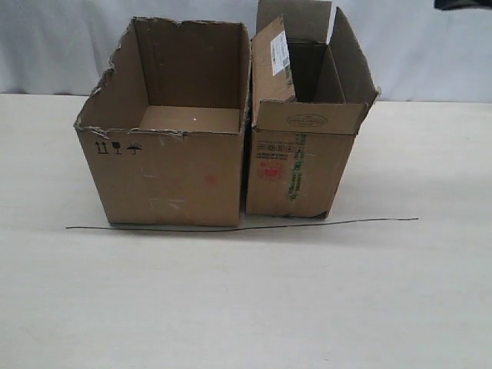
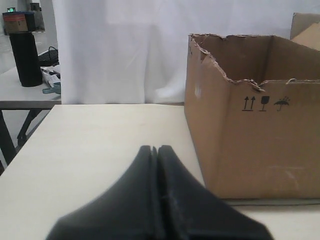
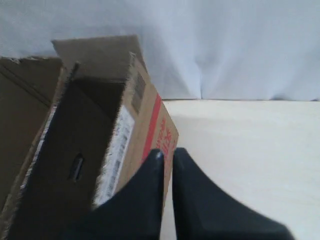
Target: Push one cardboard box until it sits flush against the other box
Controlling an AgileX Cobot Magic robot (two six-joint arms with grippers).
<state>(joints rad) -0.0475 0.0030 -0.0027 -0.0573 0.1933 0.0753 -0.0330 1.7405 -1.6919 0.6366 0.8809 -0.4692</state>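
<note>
The cardboard box [image 1: 304, 165], narrow with raised flaps, red and green print and a white label [image 1: 280, 52], stands right of the other box [image 1: 165, 165], the wide torn-rimmed carton. Their sides run together with only a thin dark seam between them. In the right wrist view my right gripper [image 3: 167, 151] is shut, a thin slit between its fingers, hovering beside the red-striped outer flap [image 3: 157, 127] of the cardboard box. My left gripper [image 2: 156, 149] is shut and empty, low over the table, apart from the other box [image 2: 255, 135] with its black symbols. Only the tip of my right gripper shows at the top right corner of the exterior view.
A long thin dark wire [image 1: 231, 227] lies on the table in front of both cartons. A white curtain [image 1: 61, 38] hangs behind. Beyond the table's far edge the left wrist view shows a side table [image 2: 25, 95] with a black cylinder [image 2: 24, 57].
</note>
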